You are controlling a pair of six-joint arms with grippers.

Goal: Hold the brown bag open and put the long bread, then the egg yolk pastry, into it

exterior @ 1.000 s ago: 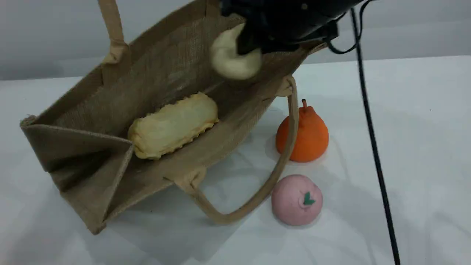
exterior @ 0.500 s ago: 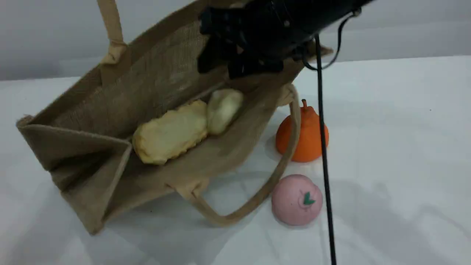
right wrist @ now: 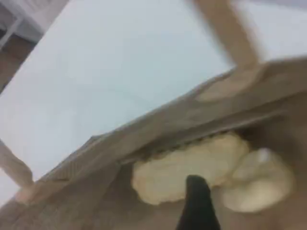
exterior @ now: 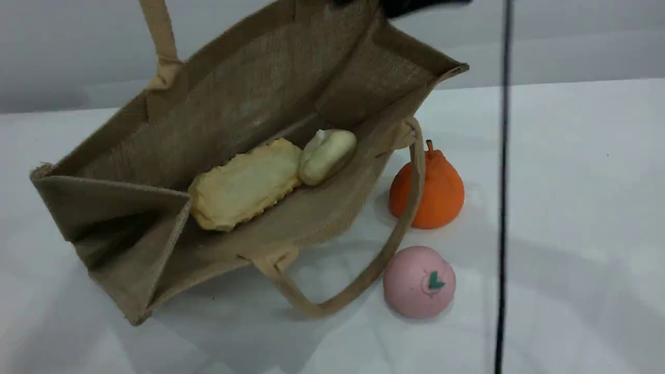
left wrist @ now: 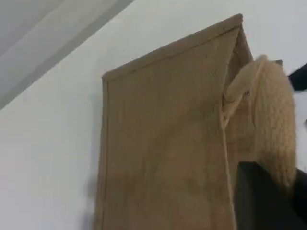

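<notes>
The brown bag lies tilted on the table with its mouth wide open toward the camera. Inside it lies the long bread, pale side up. The egg yolk pastry rests against the bread's right end. My left gripper is shut on the bag's upper handle, which runs up out of the scene view. Only a dark bit of my right arm shows at the scene's top edge. In the right wrist view its bare fingertip hangs above the bread and pastry, holding nothing.
An orange pear-shaped fruit and a pink ball sit on the white table right of the bag, by its lower handle loop. A black cable hangs down on the right.
The right gripper let go of the pastry, which dropped into the bag beside the bread. The right arm then rose almost out of the scene view. The bag stayed held open.
</notes>
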